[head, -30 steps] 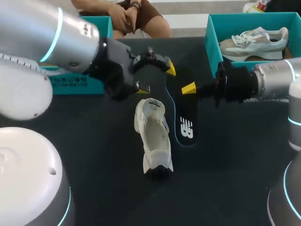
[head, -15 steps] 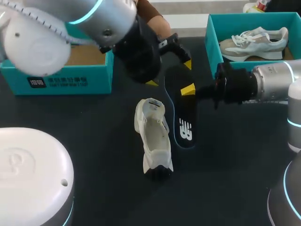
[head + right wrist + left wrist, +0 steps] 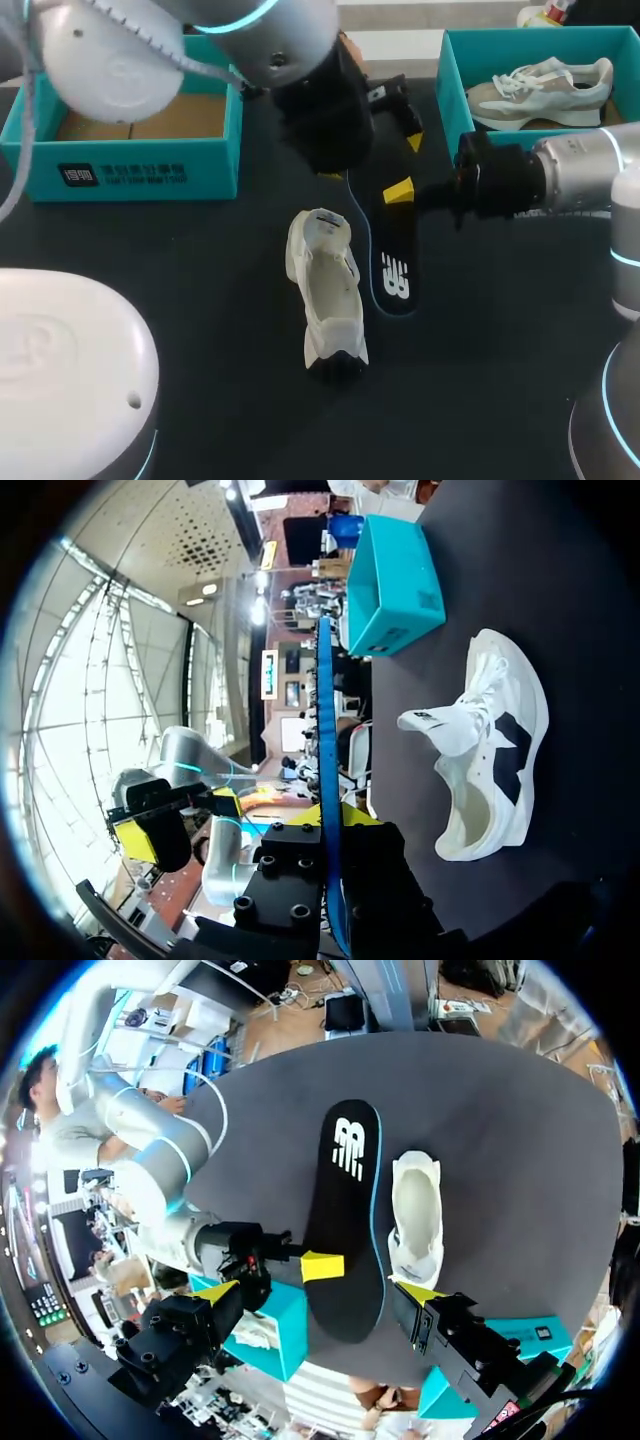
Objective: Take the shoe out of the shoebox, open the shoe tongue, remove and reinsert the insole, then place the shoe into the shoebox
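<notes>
Near the middle of the dark desk (image 3: 200, 300) lies the white shoe (image 3: 325, 295), its length running from the far edge toward the near edge, tongue end farther off. Just beside it, toward the right edge and parallel to it, is the black insole (image 3: 392, 265) with a teal rim. The right fingers (image 3: 398, 190) come in from the right edge and are clamped on the insole's far half. The left fingers (image 3: 414, 133) hang spread wide, nothing between them, over the insole's far end. A teal shoebox (image 3: 130, 170) stands open at the far left corner, its brown floor showing. A second box (image 3: 450, 90) at the far right corner holds another shoe (image 3: 540, 85).

The left wrist view looks straight down on the insole's printed face and the shoe's opening side by side, with one yellow right fingertip on the insole. The right wrist view instead shows the insole edge-on, a thin teal line running out from between its fingers, and the shoe's flank with dark patches, the shoebox beyond it. Whether the insole's near end touches the desk, I cannot tell.
</notes>
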`<action>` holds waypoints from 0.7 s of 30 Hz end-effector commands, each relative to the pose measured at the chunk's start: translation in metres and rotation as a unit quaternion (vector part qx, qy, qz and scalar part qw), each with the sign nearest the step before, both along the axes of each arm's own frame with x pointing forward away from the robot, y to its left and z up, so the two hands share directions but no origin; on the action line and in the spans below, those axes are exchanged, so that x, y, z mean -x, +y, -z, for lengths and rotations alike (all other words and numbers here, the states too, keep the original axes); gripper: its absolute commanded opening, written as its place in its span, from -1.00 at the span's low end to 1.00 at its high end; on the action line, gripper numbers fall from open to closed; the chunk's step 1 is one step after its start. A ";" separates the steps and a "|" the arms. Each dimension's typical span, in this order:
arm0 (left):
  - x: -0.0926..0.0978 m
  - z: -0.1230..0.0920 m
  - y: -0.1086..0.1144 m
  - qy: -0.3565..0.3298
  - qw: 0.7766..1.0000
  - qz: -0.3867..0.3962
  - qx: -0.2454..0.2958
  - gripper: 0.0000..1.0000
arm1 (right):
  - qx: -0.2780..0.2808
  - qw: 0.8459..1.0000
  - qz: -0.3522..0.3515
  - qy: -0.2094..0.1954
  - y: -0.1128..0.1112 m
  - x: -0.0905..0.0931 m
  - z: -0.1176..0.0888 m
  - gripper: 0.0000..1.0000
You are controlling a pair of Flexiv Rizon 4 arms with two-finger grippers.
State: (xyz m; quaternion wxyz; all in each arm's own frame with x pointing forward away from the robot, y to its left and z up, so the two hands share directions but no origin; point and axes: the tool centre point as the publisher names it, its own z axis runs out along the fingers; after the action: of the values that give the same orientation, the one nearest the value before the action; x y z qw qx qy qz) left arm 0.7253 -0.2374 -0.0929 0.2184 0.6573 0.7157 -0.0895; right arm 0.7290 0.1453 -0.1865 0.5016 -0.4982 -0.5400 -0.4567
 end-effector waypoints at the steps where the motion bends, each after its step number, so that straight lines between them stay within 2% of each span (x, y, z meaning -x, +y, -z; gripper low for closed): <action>1: -0.014 0.002 -0.025 0.019 0.996 -0.020 -0.088 1.00 | -0.002 1.000 0.003 -0.003 0.003 0.002 0.001 -1.00; 14: -0.023 0.006 -0.031 0.032 0.991 0.004 -0.130 1.00 | -0.008 1.000 0.009 -0.011 0.006 0.002 0.004 -1.00; 21: -0.013 0.004 -0.029 0.032 0.990 0.013 -0.134 1.00 | -0.005 1.000 0.008 -0.012 0.004 0.000 0.005 -1.00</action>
State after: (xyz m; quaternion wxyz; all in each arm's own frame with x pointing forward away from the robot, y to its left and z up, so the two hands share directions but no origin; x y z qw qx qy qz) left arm 0.7406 -0.2649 -0.0988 0.1120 0.6866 0.7178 -0.0264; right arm 0.7280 0.1489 -0.1911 0.4936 -0.4944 -0.5391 -0.4705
